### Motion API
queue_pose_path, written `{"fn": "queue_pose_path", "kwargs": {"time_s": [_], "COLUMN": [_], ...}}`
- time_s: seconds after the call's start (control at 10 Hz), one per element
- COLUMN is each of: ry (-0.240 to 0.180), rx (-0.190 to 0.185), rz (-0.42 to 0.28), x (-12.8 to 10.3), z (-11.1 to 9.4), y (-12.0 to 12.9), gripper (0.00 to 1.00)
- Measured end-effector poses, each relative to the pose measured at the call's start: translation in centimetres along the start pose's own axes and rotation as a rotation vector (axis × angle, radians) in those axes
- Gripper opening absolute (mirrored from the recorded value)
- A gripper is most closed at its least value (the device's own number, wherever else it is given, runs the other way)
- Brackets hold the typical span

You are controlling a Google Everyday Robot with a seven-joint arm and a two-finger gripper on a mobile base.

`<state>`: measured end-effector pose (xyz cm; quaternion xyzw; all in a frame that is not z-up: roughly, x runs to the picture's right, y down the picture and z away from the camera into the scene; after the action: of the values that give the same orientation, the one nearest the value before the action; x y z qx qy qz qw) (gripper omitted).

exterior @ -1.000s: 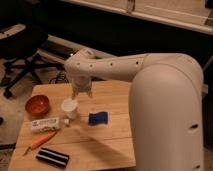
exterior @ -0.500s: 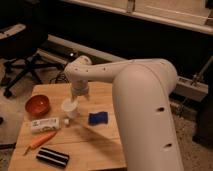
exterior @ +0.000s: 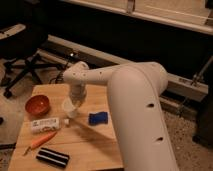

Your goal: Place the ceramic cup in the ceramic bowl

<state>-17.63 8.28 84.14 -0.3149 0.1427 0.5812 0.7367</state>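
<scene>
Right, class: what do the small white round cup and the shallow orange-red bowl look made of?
The small white round cup: likely ceramic, smooth plain white. The shallow orange-red bowl: probably glazed ceramic, inside looks glossy. The robot's hand is right over the cup.

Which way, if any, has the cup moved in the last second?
No: the cup stays beside the bowl as before, with the gripper just above it.

A dim room is seen. A black office chair [exterior: 22,55] (on a wheeled base) is set at the left on a speckled floor [exterior: 187,125]. What may be a pale ledge [exterior: 165,20] is run along the dark back wall. The pincer [exterior: 74,102] is held over the wooden tabletop [exterior: 95,145].
</scene>
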Motion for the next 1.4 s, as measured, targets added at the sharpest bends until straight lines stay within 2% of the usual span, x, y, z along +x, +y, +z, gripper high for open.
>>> {"fn": "queue_pose_path", "kwargs": {"time_s": [0.2,0.3,0.4,0.5,0.7,0.9,1.1,1.4], "ry": [-0.019,-0.041,-0.07,-0.086,-0.117,-0.125,-0.128,-0.099], "rx": [-0.013,-0.004,0.021,0.043,0.09,0.114,0.108,0.064], "rz": [-0.015,-0.022,-0.038,-0.052,-0.1,-0.147,-0.209,-0.276], "x": [0.0,-0.2,-0.8,-1.4,-3.6,-5.5,-7.3,-8.3], "z": [-2.9,-5.1,-7.4,-8.6,-10.8,-11.2,-10.9,-8.7], "y": [1.3,1.9,2.7,3.4,6.4,9.5,13.7,18.2], "gripper": [0.0,0.0,0.0,0.0,0.0,0.0,0.0,0.01]}}
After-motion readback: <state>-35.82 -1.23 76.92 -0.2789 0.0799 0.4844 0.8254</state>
